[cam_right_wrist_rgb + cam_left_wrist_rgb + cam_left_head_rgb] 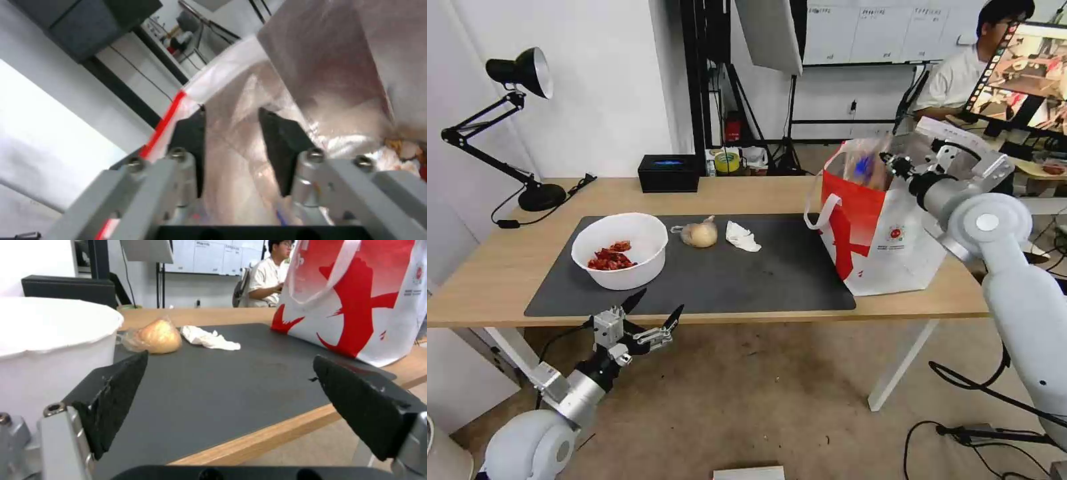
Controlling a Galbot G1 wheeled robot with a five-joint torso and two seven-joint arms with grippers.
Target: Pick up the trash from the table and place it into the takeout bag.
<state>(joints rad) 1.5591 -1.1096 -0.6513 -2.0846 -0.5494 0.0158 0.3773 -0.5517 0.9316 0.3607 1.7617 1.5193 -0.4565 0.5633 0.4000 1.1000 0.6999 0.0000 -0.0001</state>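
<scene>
Our left gripper [656, 316] hangs wide-jawed just off the worktop [494, 267] near edge, the white bowl [620, 250] of red scraps just beyond it. Farther on lie the bagged beige lump [699, 234] and crumpled tissue [741, 237]. Farthest, our right gripper [231, 120], jaws part open, sits at the takeout bag [880, 233] mouth; whether it holds the clear plastic there, we cannot tell.

Your table [747, 193] is light wood, smooth, under a matt dark grey mat [760, 267]. The bowl [620, 250] looks like white plastic, the tissue [742, 237] crumpled paper. The bag [887, 233] is white-and-red cloth-like fabric with shiny foil lining [329, 60].
</scene>
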